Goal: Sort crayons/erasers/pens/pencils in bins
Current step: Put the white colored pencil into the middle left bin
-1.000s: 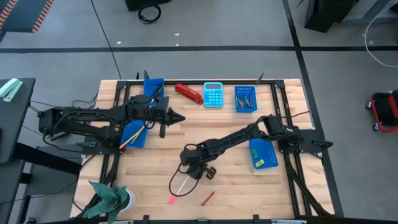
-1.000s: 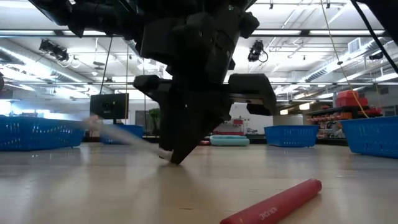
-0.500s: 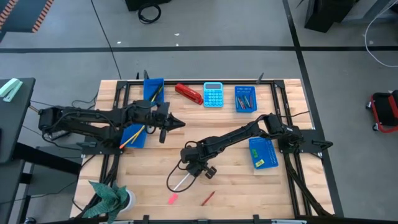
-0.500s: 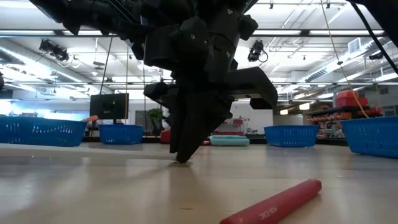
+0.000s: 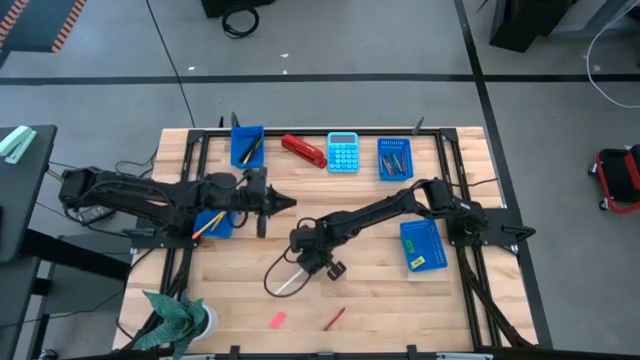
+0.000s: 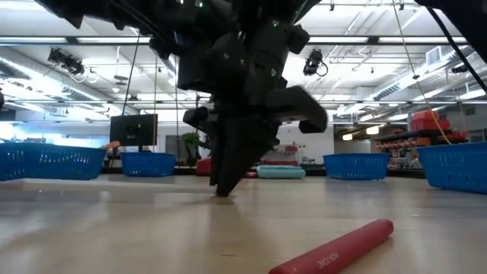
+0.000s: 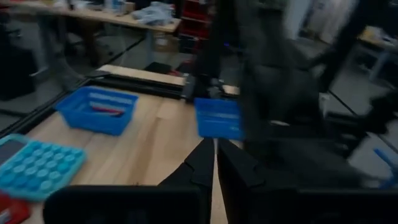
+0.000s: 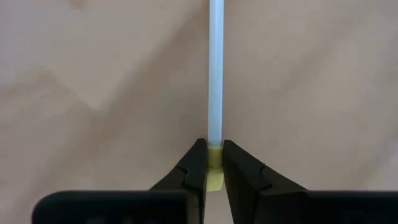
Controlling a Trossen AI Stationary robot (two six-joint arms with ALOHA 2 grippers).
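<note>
The white pencil [image 8: 216, 74] lay on the surface [image 5: 380, 290], out in the middle, and the right claw [image 8: 214, 167] was pinched shut on its yellow end, so the stick pointed straight out from the claw. The left claw [image 7: 215, 163] was shut too, with nothing in it, near the left bins [image 5: 246, 146]. Some sticks were already in bins. A red crayon [image 5: 334, 318] and a pink eraser [image 5: 277, 320] were not sorted yet.

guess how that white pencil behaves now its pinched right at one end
The white pencil looks straight, so probably stiff. The right tool grips only its yellow end, so it may droop or pivot. Round and smooth, it would likely roll if dropped.
</note>
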